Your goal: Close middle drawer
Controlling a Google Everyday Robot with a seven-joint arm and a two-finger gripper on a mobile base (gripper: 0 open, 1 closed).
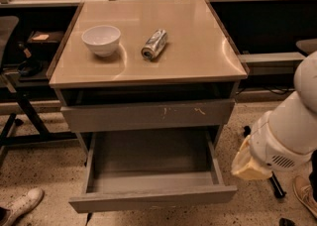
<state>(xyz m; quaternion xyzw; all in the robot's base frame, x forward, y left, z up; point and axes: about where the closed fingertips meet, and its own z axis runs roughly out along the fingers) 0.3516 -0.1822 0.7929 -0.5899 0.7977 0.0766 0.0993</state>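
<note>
- You will find the middle drawer (pixel 152 198) grey, wide and shallow, with a plain flat front.
- State: pulled far out, grey inside exposed.
- Pose: level, front square to the cabinet, below the scratched front (pixel 148 116).
- Hand (pixel 246 164): low, just beside the drawer's right front corner.

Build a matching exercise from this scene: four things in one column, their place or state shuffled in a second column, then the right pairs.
Column one:
1. middle drawer
2. bowl
3. can
4. pincer

Column two:
A. lying on its side on the cabinet top
B. low at the right, beside the open drawer
C. pulled out, nothing inside
D. upright, on the left part of the top

Pairs: 1-C; 2-D; 3-A; 4-B
</note>
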